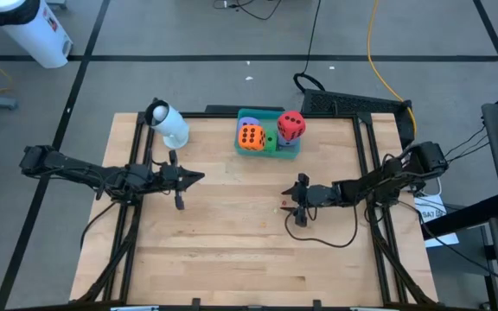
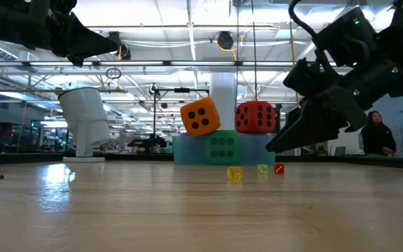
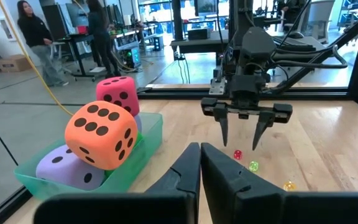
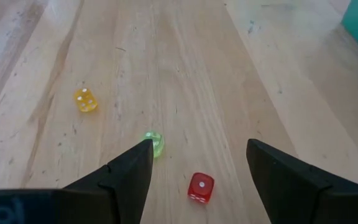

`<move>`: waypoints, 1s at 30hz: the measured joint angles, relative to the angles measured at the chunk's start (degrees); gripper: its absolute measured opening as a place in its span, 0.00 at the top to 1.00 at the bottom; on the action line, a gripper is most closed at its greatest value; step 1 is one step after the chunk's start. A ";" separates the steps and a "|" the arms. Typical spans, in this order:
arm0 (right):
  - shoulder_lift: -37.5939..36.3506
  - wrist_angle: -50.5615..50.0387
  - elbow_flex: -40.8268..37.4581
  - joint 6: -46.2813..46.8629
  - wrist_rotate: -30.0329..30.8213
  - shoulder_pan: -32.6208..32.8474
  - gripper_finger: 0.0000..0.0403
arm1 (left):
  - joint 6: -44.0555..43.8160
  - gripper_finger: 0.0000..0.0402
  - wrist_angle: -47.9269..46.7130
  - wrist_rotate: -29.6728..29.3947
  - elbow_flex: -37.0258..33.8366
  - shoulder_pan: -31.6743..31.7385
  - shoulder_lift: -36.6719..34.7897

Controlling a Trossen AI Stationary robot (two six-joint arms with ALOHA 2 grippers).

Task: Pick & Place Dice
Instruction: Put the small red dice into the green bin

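Three small clear dice lie loose on your worktop (image 1: pixel 232 250), right of its middle: a small red die (image 4: pixel 201 187), a small green die (image 4: pixel 155 144) and a small yellow die (image 4: pixel 85 99). They lie near one another without touching. None is held.

The big soft dice sit in the teal tray (image 1: pixel 247 113) at the far edge of the worktop. The orange die (image 1: pixel 250 136) and the big red die (image 1: pixel 291 125) ride on top. The big green die (image 2: pixel 222 147) sits under them and a purple die (image 3: pixel 67 168) lies low in the tray. You cannot count a second purple one for certain.

Your right hand (image 3: pixel 238 140) hangs above the small dice, slanting towards the left hand, its fingers (image 3: pixel 223 127) apart and gripping nothing. From its own wrist view the small red die lies between the two fingertips and the green one is at the tip of one finger. The fingertips are off the wood in the low view.

Your left hand (image 1: pixel 199 178) waits over the left half of the worktop, above the surface, fingers together and empty, aimed towards the right hand.

A white container (image 1: pixel 169 123) stands at the far left, well apart from the tray. A person (image 2: pixel 376 133) stands in the room behind.
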 joint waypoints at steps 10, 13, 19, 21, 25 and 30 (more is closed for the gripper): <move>0.00 0.27 0.00 0.23 -0.13 0.00 0.38 | 0.00 0.94 0.00 0.00 0.00 0.00 0.00; 0.00 1.68 0.00 0.23 -0.20 0.09 0.38 | 0.00 0.94 0.00 0.00 0.01 0.00 0.00; 0.00 2.53 0.00 0.64 -0.24 0.28 0.38 | 0.00 0.94 0.00 0.00 0.00 -0.01 -0.01; 0.00 2.28 0.00 0.42 -0.22 0.28 0.38 | 0.02 0.94 0.00 0.00 0.00 0.00 0.00; 0.00 2.27 0.00 0.27 -0.22 0.28 0.38 | 0.04 0.94 -0.02 0.00 0.01 -0.01 0.00; 0.00 2.27 0.00 0.25 -0.23 0.28 0.38 | 0.04 0.94 -0.02 0.00 0.02 0.00 0.00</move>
